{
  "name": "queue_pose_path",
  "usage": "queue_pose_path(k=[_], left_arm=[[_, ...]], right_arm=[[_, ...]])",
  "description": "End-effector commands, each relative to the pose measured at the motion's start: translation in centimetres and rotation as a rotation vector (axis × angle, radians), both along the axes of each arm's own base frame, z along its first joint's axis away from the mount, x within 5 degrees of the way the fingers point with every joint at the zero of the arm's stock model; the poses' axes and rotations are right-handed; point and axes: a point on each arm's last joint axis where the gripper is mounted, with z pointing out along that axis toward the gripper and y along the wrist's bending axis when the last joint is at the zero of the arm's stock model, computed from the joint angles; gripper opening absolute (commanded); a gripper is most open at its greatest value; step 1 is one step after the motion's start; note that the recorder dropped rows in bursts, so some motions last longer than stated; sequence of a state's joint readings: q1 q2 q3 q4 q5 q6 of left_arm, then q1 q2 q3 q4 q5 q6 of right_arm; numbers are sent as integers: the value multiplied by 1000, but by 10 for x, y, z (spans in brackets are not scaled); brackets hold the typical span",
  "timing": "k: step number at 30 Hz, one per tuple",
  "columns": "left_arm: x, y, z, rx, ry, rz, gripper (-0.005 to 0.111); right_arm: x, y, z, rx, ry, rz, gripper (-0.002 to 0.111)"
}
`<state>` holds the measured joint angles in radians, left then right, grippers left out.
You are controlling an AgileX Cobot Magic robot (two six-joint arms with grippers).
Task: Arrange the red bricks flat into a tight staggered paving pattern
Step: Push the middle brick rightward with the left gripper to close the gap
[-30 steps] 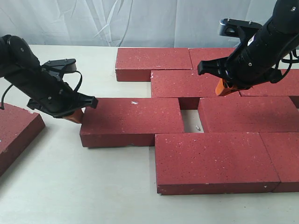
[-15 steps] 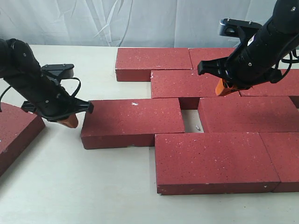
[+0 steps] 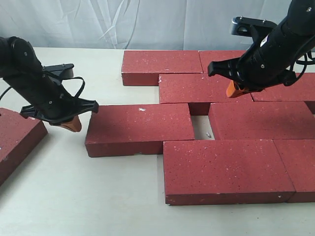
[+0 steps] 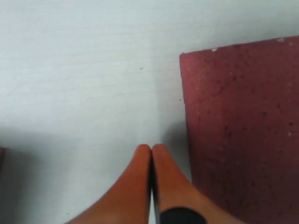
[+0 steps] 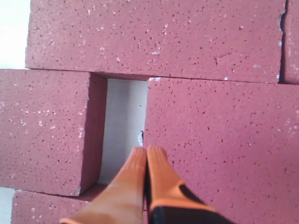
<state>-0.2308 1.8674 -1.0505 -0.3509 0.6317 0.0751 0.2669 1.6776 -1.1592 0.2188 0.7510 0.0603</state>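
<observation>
Here the red bricks (image 3: 216,162) lie flat on the table (image 3: 74,196) in staggered rows. A gap (image 5: 122,126) between two of them shows just below the right gripper (image 5: 146,150), whose orange fingers are pressed together, holding nothing. The offset brick (image 3: 139,128) ends just beside the left gripper (image 4: 151,148), likewise pressed together and empty over bare table. A lone brick (image 3: 15,137) lies on that gripper's other side.

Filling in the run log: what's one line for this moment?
left gripper: shut, beside left brick | right gripper: shut, over laid bricks | gap: unfilled
</observation>
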Motion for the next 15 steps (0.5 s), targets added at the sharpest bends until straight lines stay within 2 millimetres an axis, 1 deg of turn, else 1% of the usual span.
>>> queue_pose_path(k=[1,5,15], left_arm=[[2,-3,0,-29,-2,17,0],[3,-5,-2,-59,13,46,0],[9,-7,0,-93,-49,98,0]], right_arm=[[2,-2,5,-3,-30,2,-1],[2,-2,5,-3,-32,2,-1],[2,-1,5,-1,-39,0,-1]])
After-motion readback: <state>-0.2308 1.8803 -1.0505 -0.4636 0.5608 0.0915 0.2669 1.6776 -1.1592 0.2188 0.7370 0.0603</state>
